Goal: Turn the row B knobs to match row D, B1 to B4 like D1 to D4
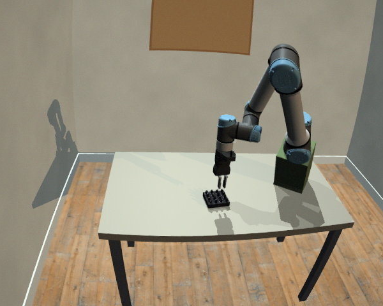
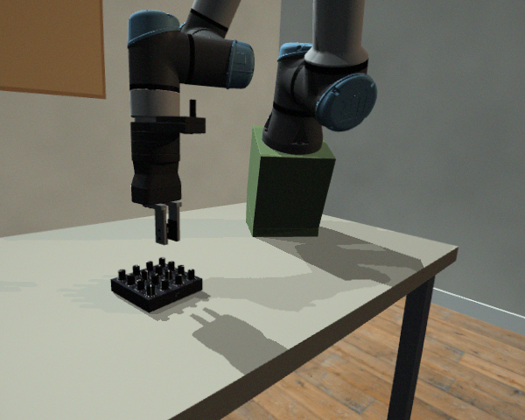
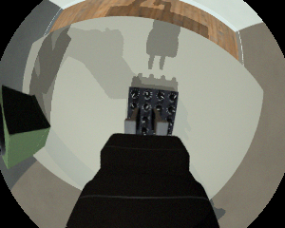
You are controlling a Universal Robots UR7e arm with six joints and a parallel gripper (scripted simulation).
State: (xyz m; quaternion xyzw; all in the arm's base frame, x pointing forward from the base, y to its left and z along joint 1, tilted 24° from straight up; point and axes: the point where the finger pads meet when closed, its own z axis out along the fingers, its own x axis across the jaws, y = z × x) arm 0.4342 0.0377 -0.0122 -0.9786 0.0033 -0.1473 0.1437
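Observation:
The black knob box [image 1: 218, 205] [image 2: 130, 296] [image 3: 154, 89] sits flat on the table, with upright black knobs in rows on its top. My gripper [image 1: 222, 187] [image 2: 168, 241] [image 3: 145, 115] points straight down above the box, clear of the knobs. Its fingers are part-way open with nothing between them. In the wrist view the fingers and gripper body hide some knobs in the nearer part of the box. White lines and marks show faintly around the uncovered knobs. The names and exact line directions are too small to read. A small spot on the box's right side in the exterior view may be the socket.
The pale table [image 1: 145, 204] [image 2: 50, 343] [image 3: 204, 109] bears the box and the arm's green pedestal [image 1: 290, 174] [image 2: 287, 196] [image 3: 26, 142], which stands to the right in the top and exterior views. Shadows of the arm and gripper fall across the table beside the box. A brown board hangs on the wall behind.

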